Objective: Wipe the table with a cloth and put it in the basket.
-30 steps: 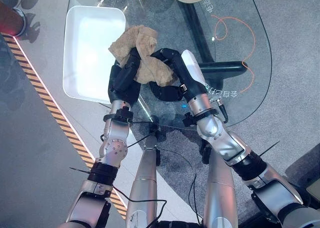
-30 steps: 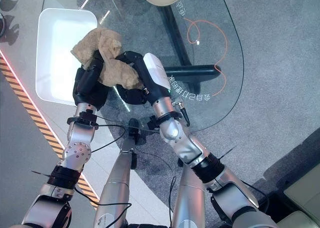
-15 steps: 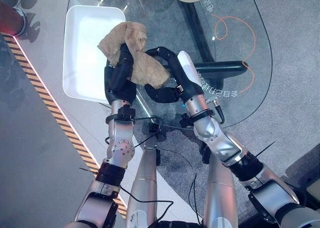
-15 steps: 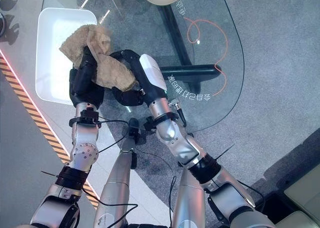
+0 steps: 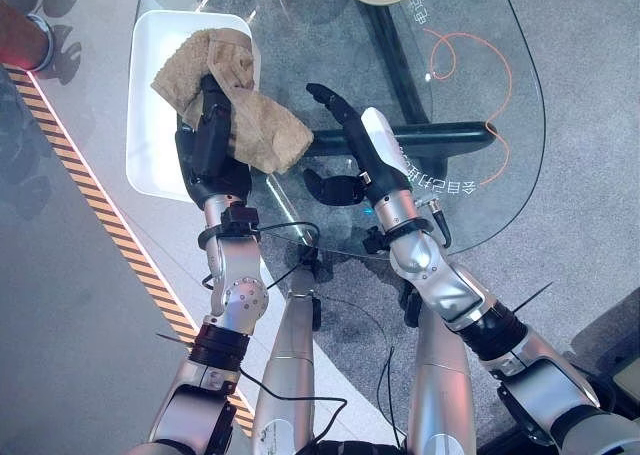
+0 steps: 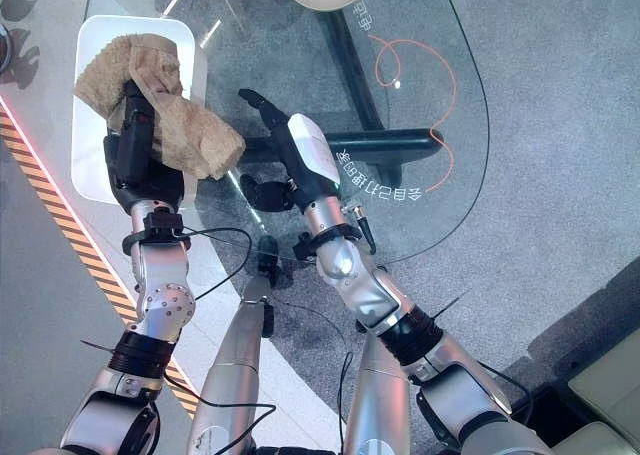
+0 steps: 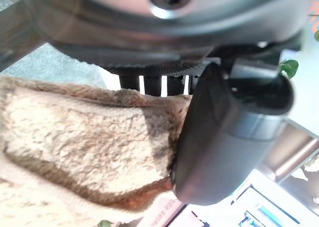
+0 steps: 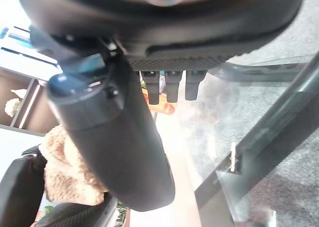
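Currently, items run from largest to smallest:

- Glass table point(image 5: 500, 155): I see its transparent top spanning the centre and right of the scene, with dark base bars visible through it. I judge the wiping stage complete and the deposit stage in hand.
- White basket point(image 5: 165, 165): I see it at the left edge of the table, a shallow white tray-like bin. Its far part lies under the cloth.
- Cloth point(image 5: 262, 135): I see the tan cloth lifted clear of the glass, draped over my left hand, one end above the basket's far corner, the other hanging right over the tabletop.
- Left hand point(image 5: 210, 150): fingers curled round the cloth, holding it above the basket's right rim.
- Right hand point(image 5: 345, 140): fingers straight and spread, holding nothing, above the glass just right of the cloth.
- Risk: releasing now may leave the trailing right end outside the rim, so the cloth slides back onto the table. Cause: the bulk hangs right of the basket's centre.
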### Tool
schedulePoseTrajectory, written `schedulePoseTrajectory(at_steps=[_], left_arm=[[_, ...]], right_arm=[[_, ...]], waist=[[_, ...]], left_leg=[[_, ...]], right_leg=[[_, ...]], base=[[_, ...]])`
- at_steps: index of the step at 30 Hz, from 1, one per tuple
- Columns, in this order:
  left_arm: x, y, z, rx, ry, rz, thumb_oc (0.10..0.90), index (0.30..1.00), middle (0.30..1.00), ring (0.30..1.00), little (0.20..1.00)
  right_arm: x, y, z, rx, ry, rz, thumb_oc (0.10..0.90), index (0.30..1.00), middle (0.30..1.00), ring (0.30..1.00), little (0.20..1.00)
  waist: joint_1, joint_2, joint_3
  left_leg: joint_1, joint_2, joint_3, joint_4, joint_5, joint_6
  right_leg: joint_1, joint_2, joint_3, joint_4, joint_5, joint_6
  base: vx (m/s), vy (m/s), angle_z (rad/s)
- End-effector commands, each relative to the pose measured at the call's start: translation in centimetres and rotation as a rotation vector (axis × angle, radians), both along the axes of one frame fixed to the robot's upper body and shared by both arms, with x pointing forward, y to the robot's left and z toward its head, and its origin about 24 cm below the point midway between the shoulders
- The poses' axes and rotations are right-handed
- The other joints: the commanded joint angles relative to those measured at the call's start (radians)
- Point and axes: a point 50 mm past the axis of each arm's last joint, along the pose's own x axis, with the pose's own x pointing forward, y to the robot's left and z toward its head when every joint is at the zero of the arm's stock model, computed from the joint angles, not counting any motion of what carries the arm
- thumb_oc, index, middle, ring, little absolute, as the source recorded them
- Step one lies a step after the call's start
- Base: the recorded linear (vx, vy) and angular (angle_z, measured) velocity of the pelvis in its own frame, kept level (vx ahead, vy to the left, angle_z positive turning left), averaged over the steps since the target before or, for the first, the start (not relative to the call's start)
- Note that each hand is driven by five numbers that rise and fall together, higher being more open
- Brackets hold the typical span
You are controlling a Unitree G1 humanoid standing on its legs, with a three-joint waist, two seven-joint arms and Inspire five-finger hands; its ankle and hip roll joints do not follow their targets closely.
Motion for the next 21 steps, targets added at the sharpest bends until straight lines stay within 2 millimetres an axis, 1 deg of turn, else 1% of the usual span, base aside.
schedulePoseTrajectory(at_steps=[1, 6, 11, 16, 18, 19, 20, 21], left_arm=[[-2.5, 0.5, 7.8, 0.026, -0.419, 0.105, 0.1, 0.3, 0.3, 0.3, 0.2], [-2.5, 0.8, 7.7, 0.025, -0.41, 0.121, 0.1, 0.3, 0.3, 0.3, 0.2], [-2.3, 1.4, 7.4, 0.024, -0.4, 0.159, 0.1, 0.3, 0.3, 0.3, 0.2], [-2.5, 2.3, 7.0, 0.033, -0.389, 0.211, 0.1, 0.3, 0.3, 0.3, 0.2], [-2.5, 2.8, 6.7, 0.035, -0.38, 0.239, 0.1, 0.3, 0.3, 0.3, 0.2], [-2.6, 3.3, 6.4, 0.032, -0.374, 0.256, 0.1, 0.3, 0.3, 0.3, 0.2], [-2.7, 3.5, 6.2, 0.03, -0.37, 0.265, 0.1, 0.3, 0.3, 0.3, 0.2], [-2.7, 3.5, 6.2, 0.03, -0.37, 0.264, 0.1, 0.3, 0.3, 0.3, 0.2]], right_arm=[[-2.0, 2.3, 5.6, 0.11, -0.254, 0.118, 0.8, 0.9, 0.9, 0.9, 0.9], [-1.8, 2.0, 5.5, 0.115, -0.257, 0.091, 0.8, 0.9, 0.9, 0.9, 0.9], [-0.9, 0.2, 4.6, 0.144, -0.255, -0.028, 0.8, 0.9, 0.9, 0.9, 0.9], [-0.2, -3.0, 3.5, 0.174, -0.295, -0.209, 0.8, 0.9, 0.9, 0.9, 0.9], [0.1, -5.0, 2.9, 0.198, -0.315, -0.317, 0.8, 0.9, 0.9, 0.9, 0.9], [0.2, -6.5, 2.3, 0.207, -0.336, -0.393, 0.8, 0.9, 0.9, 0.9, 0.9], [0.2, -7.4, 1.9, 0.22, -0.338, -0.433, 0.8, 0.9, 0.9, 0.9, 0.9], [0.2, -7.4, 1.9, 0.22, -0.338, -0.433, 0.8, 0.9, 0.9, 0.9, 0.9]], waist=[[0.022, -0.017, -0.022], [0.021, -0.018, -0.022], [0.012, -0.019, -0.022], [-0.003, -0.02, -0.022], [-0.011, -0.022, -0.022], [-0.019, -0.023, -0.022], [-0.022, -0.023, -0.022], [-0.022, -0.023, -0.022]], left_leg=[[0.001, -0.111, 0.075, 0.16, -0.175, 0.109], [0.0, -0.11, 0.076, 0.16, -0.175, 0.109], [-0.001, -0.105, 0.08, 0.164, -0.178, 0.107], [0.001, -0.101, 0.085, 0.162, -0.182, 0.107], [0.002, -0.098, 0.089, 0.162, -0.184, 0.108], [0.003, -0.097, 0.091, 0.163, -0.188, 0.108], [0.003, -0.095, 0.092, 0.164, -0.19, 0.109], [0.004, -0.095, 0.092, 0.164, -0.19, 0.109]], right_leg=[[0.025, 0.081, 0.006, -0.19, 0.147, -0.023], [0.024, 0.083, 0.007, -0.191, 0.147, -0.023], [0.021, 0.083, 0.011, -0.185, 0.144, -0.023], [0.019, 0.085, 0.016, -0.184, 0.143, -0.02], [0.018, 0.086, 0.019, -0.184, 0.143, -0.018], [0.018, 0.087, 0.021, -0.185, 0.142, -0.018], [0.018, 0.087, 0.023, -0.184, 0.142, -0.017], [0.018, 0.087, 0.023, -0.184, 0.142, -0.017]], base=[[0.0, 0.0, 0.0], [0.0, 0.0, 0.0], [0.0, 0.0, 0.0], [0.0, 0.003, -0.01], [0.01, 0.016, -0.04], [0.0, 0.0, 0.0], [0.0, 0.0, 0.0], [0.0, 0.0, 0.0]])
